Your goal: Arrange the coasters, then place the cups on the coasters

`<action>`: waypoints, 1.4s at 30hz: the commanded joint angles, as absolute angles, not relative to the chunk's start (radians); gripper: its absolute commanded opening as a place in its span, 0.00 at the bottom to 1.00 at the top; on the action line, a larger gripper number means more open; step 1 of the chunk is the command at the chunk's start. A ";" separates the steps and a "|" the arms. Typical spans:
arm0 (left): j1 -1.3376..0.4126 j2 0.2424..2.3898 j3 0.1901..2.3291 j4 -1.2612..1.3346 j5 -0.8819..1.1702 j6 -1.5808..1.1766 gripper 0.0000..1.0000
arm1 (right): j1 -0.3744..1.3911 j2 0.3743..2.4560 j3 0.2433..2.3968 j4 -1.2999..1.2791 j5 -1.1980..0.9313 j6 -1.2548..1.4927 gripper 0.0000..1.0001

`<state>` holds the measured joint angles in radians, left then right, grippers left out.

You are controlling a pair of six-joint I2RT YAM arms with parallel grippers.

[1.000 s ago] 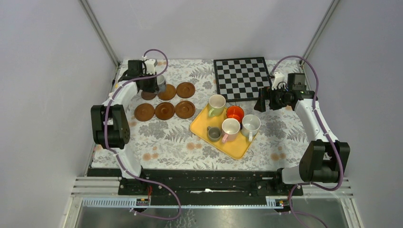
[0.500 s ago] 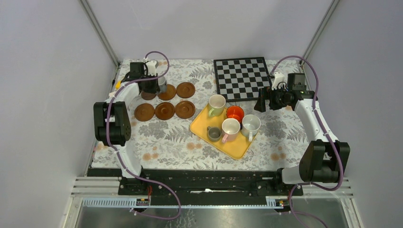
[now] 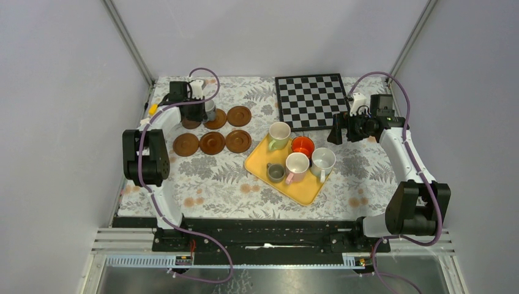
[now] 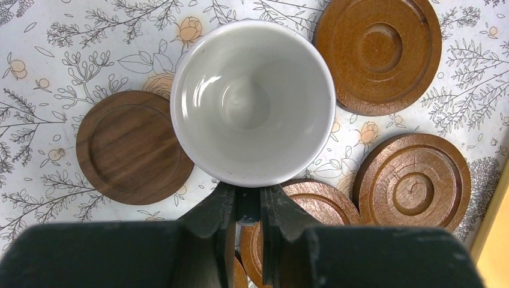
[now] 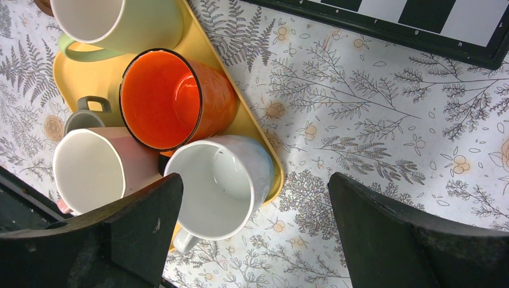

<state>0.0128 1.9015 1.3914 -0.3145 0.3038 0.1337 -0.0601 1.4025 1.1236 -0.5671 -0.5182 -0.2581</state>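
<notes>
The left gripper (image 4: 247, 201) has its jaws drawn close together, pinching a narrow dark part at the near side of the small blue-grey cup (image 4: 252, 102), so the cup's white bowl sits just beyond the fingertips, mouth up and upright. From the wrist view the cup lies among the coasters: its rim overlaps the edge of a darker coaster (image 4: 129, 150) on one side, a second coaster (image 4: 378, 54) is just beside it on the other, a third (image 4: 414, 183) lies nearer the tray side, and a fourth (image 4: 318, 201) is partly hidden under the fingers. Whether the cup rests on anything or hangs above the floral cloth (image 4: 60, 48) cannot be told. From above, the cup (image 3: 209, 109) is at the far left of the table, beside the far row of coasters. The right gripper (image 5: 255, 183) has its jaws spread wide and holds nothing; it hangs over the cloth to the right of the yellow tray (image 5: 249, 123), with the white cup (image 5: 210, 198) close by. The orange-red cup (image 5: 168, 99), pale green cup (image 5: 114, 21), pinkish cup (image 5: 90, 171) and grey-brown cup (image 5: 81, 120) share the tray. The chessboard (image 5: 420, 18) lies beyond.
</notes>
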 commanded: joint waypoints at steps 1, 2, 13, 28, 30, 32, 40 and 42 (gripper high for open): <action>0.005 1.893 1.405 -0.229 0.332 0.144 0.00 | -0.064 1.400 1.126 -0.570 -0.544 -0.272 0.98; 0.005 1.895 1.405 -0.229 0.334 0.144 0.00 | -0.064 1.401 1.126 -0.570 -0.543 -0.272 0.98; 0.005 1.920 1.405 -0.216 0.324 0.139 0.00 | -0.064 1.405 1.127 -0.572 -0.542 -0.275 0.98; -0.027 1.911 1.400 -0.213 0.332 0.138 0.00 | -0.064 1.414 1.130 -0.576 -0.542 -0.276 0.98; -0.028 1.902 1.393 -0.213 0.322 0.138 0.00 | -0.064 1.413 1.129 -0.575 -0.544 -0.277 0.98; -0.028 1.892 1.381 -0.205 0.308 0.141 0.00 | -0.064 1.413 1.129 -0.575 -0.543 -0.276 0.98; -0.028 1.889 1.379 -0.206 0.266 0.151 0.00 | -0.064 1.412 1.129 -0.577 -0.545 -0.277 0.98; -0.028 1.884 1.380 -0.205 0.262 0.150 0.00 | -0.064 1.413 1.129 -0.577 -0.543 -0.278 0.98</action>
